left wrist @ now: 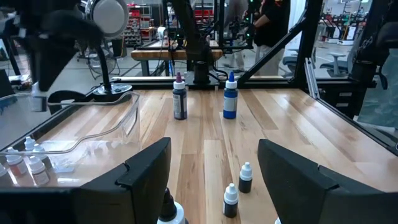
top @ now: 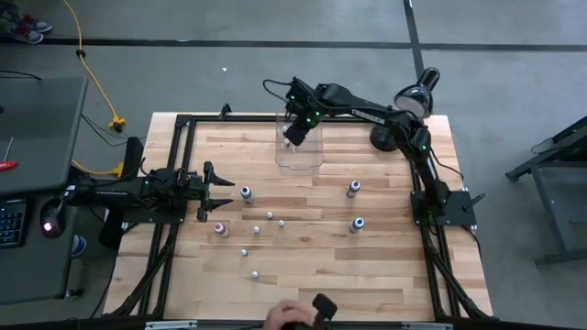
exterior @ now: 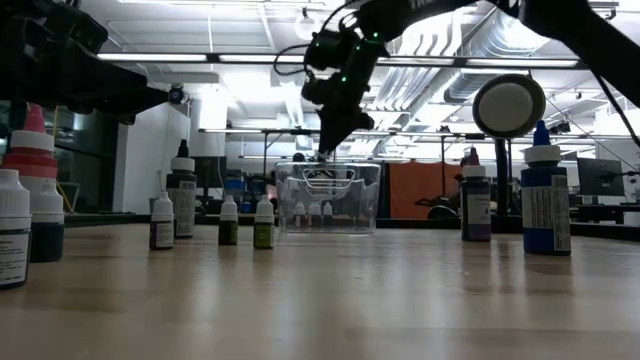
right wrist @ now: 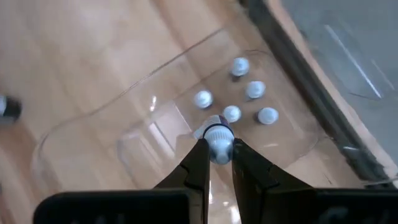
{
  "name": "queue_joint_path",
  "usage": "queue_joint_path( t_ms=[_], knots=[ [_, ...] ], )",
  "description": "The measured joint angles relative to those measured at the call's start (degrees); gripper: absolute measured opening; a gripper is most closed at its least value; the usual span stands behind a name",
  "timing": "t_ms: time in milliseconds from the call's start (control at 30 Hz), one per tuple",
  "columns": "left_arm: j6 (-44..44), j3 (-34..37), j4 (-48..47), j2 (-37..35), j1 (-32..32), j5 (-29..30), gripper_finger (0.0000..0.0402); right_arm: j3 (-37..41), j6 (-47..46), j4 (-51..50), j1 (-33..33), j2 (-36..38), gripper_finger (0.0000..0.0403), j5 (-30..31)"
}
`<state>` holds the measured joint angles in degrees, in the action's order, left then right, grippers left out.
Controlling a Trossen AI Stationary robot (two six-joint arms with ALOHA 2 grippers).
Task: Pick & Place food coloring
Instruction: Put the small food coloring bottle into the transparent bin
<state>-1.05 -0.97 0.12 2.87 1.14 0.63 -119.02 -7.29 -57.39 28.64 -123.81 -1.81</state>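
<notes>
The right tool [right wrist: 217, 158] hangs over the clear bin [top: 299, 163], its fingers closed tight on one small food coloring bottle [right wrist: 218, 142], held by its whitish cap with the body pointing down into the bin. Five more bottles [right wrist: 231, 114] already stand on the bin floor just beyond the held one. To do this step well, I judge the tool should sink straight down until the bottle is inside the walls, aim for the bare floor on the near side of that cluster, and only then part its fingers, so the bottle neither bounces out nor knocks the others over.

The left tool [left wrist: 211, 180] waits low over the table [top: 367, 266], fingers spread wide and holding nothing, with loose bottles [top: 245, 192] scattered just ahead of it and further on.

The held bottle's colour is mostly hidden by the cap. How far it hangs above the bin floor cannot be told, and the bin's clear walls are hard to trace from above
</notes>
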Motion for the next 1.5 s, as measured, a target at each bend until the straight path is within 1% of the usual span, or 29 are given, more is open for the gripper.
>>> queue_joint_path(
  t_ms=[100,233,400,600,767,1200,1500],
  knots=[
    [0.0,-0.02,-0.01,-0.01,0.0,-0.01,0.0239,-0.47,-4.78,0.35,1.64,-0.37,0.0037,0.54],
    [0.01,-0.02,-0.01,0.01,-0.02,-0.01,0.0239,-0.55,-9.45,-0.8,3.73,-0.39,0.0037,3.07],
    [0.0,-0.02,0.0,-0.02,0.01,-0.01,0.0239,-0.55,-11.21,-3.11,5.23,-0.49,0.0037,4.26],
    [0.0,-0.02,0.0,0.0,-0.01,-0.01,0.0239,-0.55,-9.84,-4.02,5.51,-2.74,0.0037,4.34],
    [-0.01,0.0,0.0,-0.02,0.01,-0.01,0.0239,-0.48,-7.93,-4.0,5.51,-5.42,0.0037,2.73],
    [-0.01,-0.02,-0.01,0.0,-0.02,-0.01,0.0239,-0.48,-7.24,-2.9,5.51,-9.32,0.0037,1.19],
    [-0.01,-0.02,0.0,0.0,-0.01,-0.01,0.0239,-0.49,-7.21,-2.31,5.86,-9.56,0.0038,1.5]
  ],
)
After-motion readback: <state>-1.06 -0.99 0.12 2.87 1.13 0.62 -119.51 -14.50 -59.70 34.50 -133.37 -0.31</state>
